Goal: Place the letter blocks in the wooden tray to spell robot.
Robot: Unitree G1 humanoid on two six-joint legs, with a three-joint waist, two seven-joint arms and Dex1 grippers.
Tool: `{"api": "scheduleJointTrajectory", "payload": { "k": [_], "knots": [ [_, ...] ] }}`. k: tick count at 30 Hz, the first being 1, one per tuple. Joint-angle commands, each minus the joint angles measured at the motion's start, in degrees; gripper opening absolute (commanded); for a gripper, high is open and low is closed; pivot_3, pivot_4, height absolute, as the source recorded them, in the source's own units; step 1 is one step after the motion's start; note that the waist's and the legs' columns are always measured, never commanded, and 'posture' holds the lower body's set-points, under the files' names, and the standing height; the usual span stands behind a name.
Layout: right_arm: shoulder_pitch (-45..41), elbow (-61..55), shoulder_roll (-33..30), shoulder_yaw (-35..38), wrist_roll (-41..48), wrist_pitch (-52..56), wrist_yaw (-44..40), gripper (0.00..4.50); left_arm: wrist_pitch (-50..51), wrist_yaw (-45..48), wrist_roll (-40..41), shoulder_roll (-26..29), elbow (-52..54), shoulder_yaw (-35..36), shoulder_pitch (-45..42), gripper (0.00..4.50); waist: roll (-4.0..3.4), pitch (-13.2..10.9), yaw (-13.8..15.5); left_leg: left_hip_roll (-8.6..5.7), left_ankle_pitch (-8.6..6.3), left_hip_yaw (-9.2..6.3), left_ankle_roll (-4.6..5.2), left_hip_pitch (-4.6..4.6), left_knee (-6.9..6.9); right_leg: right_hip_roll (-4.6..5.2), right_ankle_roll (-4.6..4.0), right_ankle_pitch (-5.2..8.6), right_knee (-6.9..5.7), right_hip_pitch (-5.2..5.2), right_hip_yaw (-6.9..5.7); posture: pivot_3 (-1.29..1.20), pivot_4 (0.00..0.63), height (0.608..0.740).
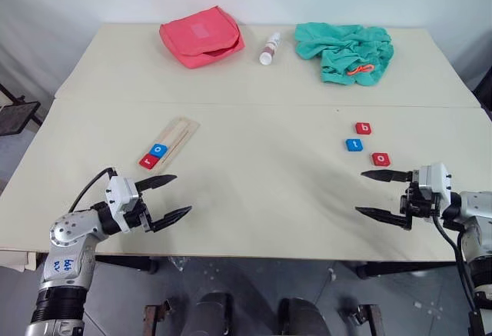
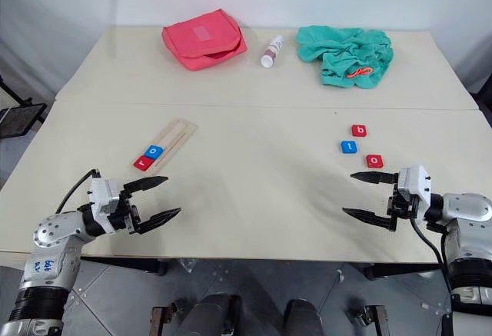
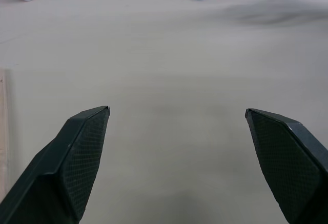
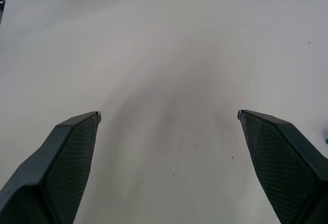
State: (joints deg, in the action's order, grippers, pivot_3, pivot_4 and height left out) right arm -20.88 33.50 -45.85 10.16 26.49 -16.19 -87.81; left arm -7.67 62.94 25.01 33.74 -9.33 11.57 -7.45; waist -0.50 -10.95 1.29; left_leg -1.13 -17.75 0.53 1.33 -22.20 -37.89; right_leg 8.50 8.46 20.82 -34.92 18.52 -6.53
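Note:
The wooden tray (image 1: 181, 131) lies slanted on the left half of the table. A red letter block "r" (image 1: 149, 161) and a blue "o" (image 1: 158, 150) sit side by side at its near end. On the right lie three loose blocks: a red "b" (image 1: 363, 128), a blue "t" (image 1: 354, 144) and a red "o" (image 1: 380, 159). My left gripper (image 1: 183, 194) hovers open and empty just in front of the tray's near end. My right gripper (image 1: 360, 192) is open and empty too, a little in front of the red "o".
At the table's far side lie a pink pouch (image 1: 201, 36), a small white bottle (image 1: 269, 48) and a crumpled teal cloth (image 1: 346, 51). A seam (image 1: 254, 104) runs across the tabletop. A dark stand (image 1: 15, 113) is off the table's left edge.

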Motion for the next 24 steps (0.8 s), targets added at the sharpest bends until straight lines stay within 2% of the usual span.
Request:
{"api": "scheduleJointTrajectory", "payload": {
  "k": [1, 12, 17, 24],
  "knots": [
    [-1.3, 0.5, -1.1, 1.1, 0.4, -0.7, -3.2, 4.47, -1.0, -1.6, 1.3, -0.5, 2.9, 1.9, 0.6, 4.5, 0.0, 0.0, 0.0, 0.0, 0.0, 0.0, 0.0, 0.0, 0.0, 0.0, 0.0, 0.0, 0.0, 0.0, 0.01, 0.0, 0.15, 0.74],
    [-7.0, 4.3, 0.6, -1.4, -1.6, -0.8, -3.6, 4.47, 7.2, -11.6, 0.8, 1.5, 15.8, 5.1, 8.7, 4.5, -0.01, 0.0, -0.1, 0.04, 0.0, 0.0, 0.0, 0.0, 0.0, -0.01, 0.0, 0.0, 0.01, 0.01, 0.03, 0.0, 0.15, 0.74],
    [-9.0, 4.2, 1.0, -3.3, -0.7, -0.3, -4.6, 4.47, 12.8, -15.9, 0.8, 3.3, 21.4, 10.5, 16.3, 4.5, -0.01, 0.0, -0.2, 0.03, -0.01, 0.0, 0.0, -0.01, 0.0, 0.0, 0.0, 0.0, 0.06, 0.01, 0.07, 0.0, 0.15, 0.74],
    [-11.1, 5.5, 1.0, -5.6, -0.3, -0.9, -4.7, 4.47, 19.5, -22.4, 0.2, 5.1, 20.2, 14.6, 14.9, 4.5, -0.04, 0.0, 0.1, -0.01, -0.01, -0.05, 0.0, -0.02, -0.11, 0.01, 0.0, 0.0, 0.05, -0.06, 0.07, 0.0, 0.15, 0.74]
  ]
}}
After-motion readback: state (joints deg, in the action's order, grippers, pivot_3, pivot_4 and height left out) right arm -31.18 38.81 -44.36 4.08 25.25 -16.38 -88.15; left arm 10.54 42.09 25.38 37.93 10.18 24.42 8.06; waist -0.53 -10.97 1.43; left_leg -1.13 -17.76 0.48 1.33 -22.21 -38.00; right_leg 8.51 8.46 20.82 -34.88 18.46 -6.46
